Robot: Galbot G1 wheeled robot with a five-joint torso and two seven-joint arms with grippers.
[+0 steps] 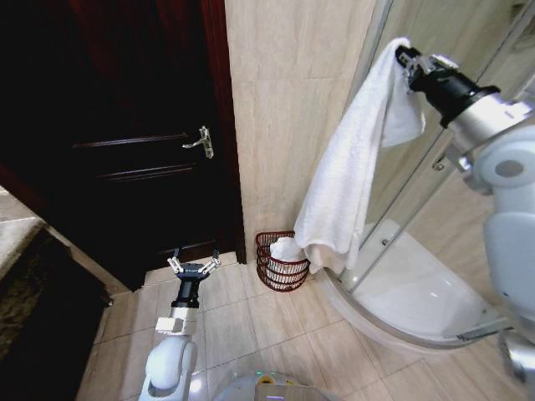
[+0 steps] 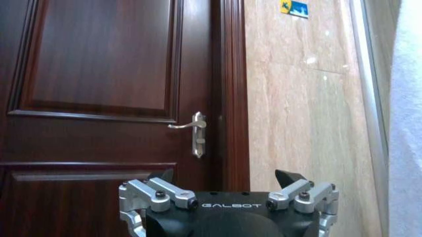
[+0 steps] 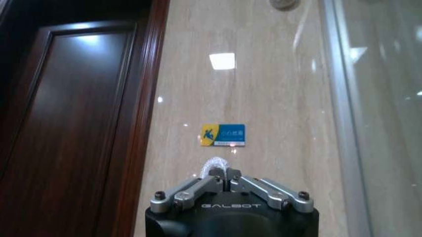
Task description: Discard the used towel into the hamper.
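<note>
Right claw [image 1: 407, 57] is pinching the white towel [image 1: 347, 180] up high beside the glass shower enclosure [image 1: 468, 50].
Dark wooden door [image 1: 125, 125] is standing shut at the left, and the towel is hanging in a long drape down the beige tiled wall [image 1: 284, 100], its lower end dangling just over the hamper [image 1: 280, 263] sitting on the floor at the wall's foot; left claw [image 1: 193, 266] is hovering low near the door, fingers spread.

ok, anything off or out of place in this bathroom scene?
Nothing damaged or spilled. The small dark red-brown openwork hamper already holds something white. The right gripper, jaws shut, holds the long white terry towel high, its lower end beside the hamper. The left gripper hangs open, low.
</note>
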